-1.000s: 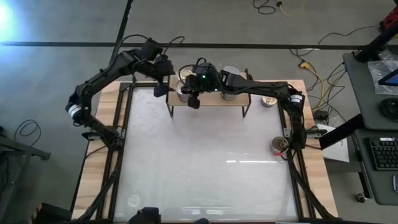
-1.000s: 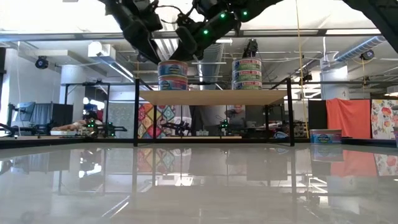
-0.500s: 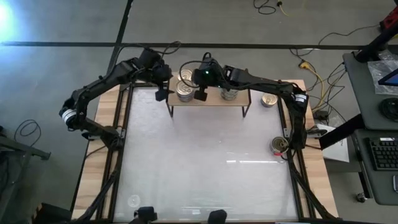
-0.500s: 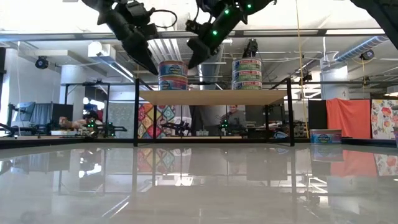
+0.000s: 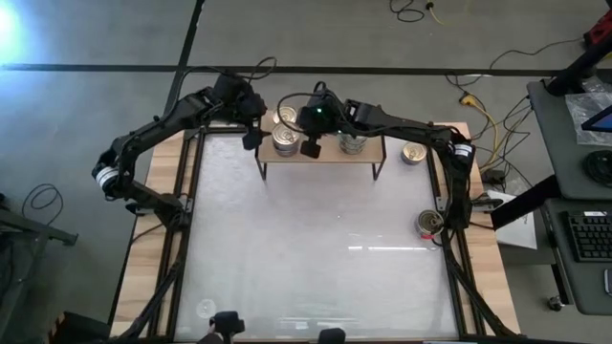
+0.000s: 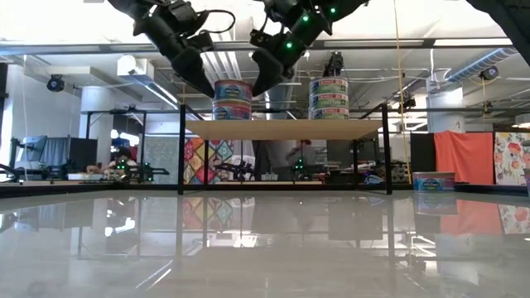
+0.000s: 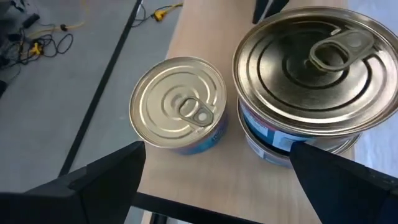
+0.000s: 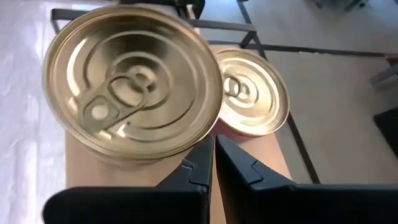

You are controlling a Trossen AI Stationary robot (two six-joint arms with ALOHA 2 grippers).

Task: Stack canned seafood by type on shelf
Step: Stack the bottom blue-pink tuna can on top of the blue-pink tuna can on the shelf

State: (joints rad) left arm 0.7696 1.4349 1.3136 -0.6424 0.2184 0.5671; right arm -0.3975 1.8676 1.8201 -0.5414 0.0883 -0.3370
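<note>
The shelf [image 5: 325, 157] stands at the table's far edge. On its left half is a stack of two pull-ring tins [image 6: 233, 99] [image 7: 311, 68] [image 8: 130, 81], with a single tin [image 7: 178, 104] [image 8: 252, 93] behind it. A stack of three tins [image 6: 329, 98] stands on its right half. My left gripper [image 7: 214, 152] [image 5: 251, 139] is open. It hovers at the two-tin stack's left side, tilted down. My right gripper [image 8: 211, 155] [image 6: 259, 83] is shut, with its tips at the stack's right side by the upper tin. My right gripper's shut fingertips [image 8: 202, 152] stand right beside the rim of the upper tin [image 8: 186, 140] of the two-tin stack, slanting down from above on its right. I cannot tell whether they touch it. My left gripper touches nothing.
One loose tin [image 5: 414, 153] lies on the table to the right of the shelf. Another tin [image 5: 430, 225] sits near the table's right edge. Black frame rails run along both table sides. The broad white tabletop [image 5: 316, 258] lies in front of the shelf.
My right gripper has moved from above the two-tin stack to its right side and slightly down. My left gripper has barely moved, staying close to the stack's left side. The stacks stand as before.
</note>
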